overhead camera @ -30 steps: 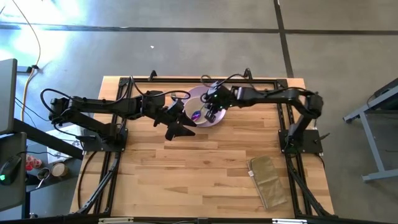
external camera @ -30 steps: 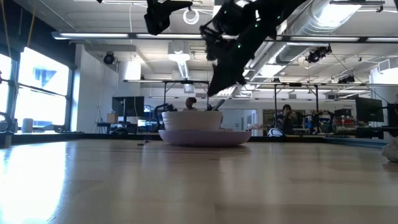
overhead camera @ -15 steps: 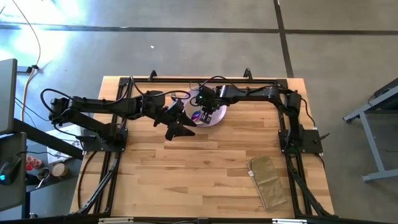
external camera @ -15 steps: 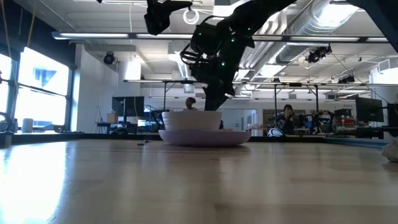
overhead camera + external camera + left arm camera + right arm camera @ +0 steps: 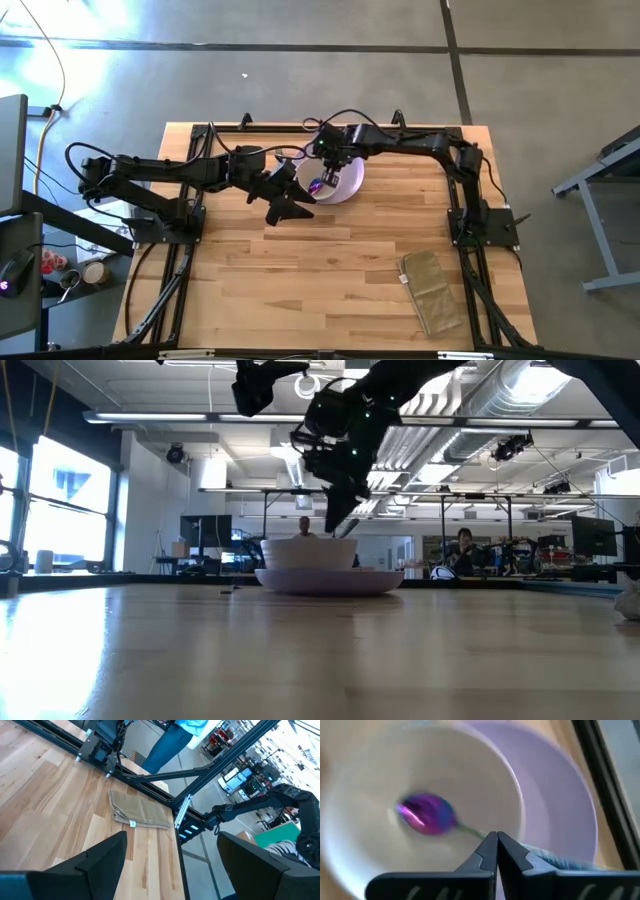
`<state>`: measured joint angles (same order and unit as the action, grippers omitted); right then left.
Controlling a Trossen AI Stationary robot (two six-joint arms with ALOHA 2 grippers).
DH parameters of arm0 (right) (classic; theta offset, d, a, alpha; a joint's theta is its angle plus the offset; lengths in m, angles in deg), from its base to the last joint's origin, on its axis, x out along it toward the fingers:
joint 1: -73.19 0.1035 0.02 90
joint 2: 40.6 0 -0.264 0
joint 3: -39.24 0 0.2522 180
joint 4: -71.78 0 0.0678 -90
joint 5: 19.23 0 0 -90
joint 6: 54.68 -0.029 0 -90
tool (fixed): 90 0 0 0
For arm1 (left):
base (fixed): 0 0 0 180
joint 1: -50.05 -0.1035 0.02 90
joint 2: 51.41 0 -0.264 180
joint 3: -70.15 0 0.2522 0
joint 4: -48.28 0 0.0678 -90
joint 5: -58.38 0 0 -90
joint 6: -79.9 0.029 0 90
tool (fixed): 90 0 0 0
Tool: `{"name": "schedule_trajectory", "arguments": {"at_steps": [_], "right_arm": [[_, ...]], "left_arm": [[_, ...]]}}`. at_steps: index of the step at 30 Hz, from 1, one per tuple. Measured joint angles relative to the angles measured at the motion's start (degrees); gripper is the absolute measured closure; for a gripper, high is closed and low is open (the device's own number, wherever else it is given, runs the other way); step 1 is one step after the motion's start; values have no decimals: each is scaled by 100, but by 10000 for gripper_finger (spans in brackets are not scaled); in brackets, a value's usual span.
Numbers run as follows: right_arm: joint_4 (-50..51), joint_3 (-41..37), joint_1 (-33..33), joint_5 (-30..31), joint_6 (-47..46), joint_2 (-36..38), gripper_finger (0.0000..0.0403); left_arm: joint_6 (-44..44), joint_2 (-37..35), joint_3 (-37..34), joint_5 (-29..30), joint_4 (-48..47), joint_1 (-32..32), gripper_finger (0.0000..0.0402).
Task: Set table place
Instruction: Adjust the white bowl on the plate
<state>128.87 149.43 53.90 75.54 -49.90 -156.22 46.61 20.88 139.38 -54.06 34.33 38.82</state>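
**Above the spoon in the bowl**

In the upper centre of the high view, our right end effector (image 5: 327,172) hangs over the cream bowl (image 5: 338,180) stacked on the lavender plate (image 5: 560,805), fingers pressed together above the spoon (image 5: 427,815) handle. We should lift straight up, clear of the rim, so nothing tips. Our left end effector (image 5: 170,865) waits spread beside the plate, above the worktop (image 5: 330,270).
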Motion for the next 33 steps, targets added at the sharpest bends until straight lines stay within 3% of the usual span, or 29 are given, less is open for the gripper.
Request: {"name": "schedule_trajectory", "arguments": {"at_steps": [13,33], "right_arm": [[-332,144,68,-754,28,-330,403],[-677,140,-288,-671,323,-568,403]], "left_arm": [[-1,0,0,0,0,-2,103],[-18,0,0,81,2,-2,103]]}}
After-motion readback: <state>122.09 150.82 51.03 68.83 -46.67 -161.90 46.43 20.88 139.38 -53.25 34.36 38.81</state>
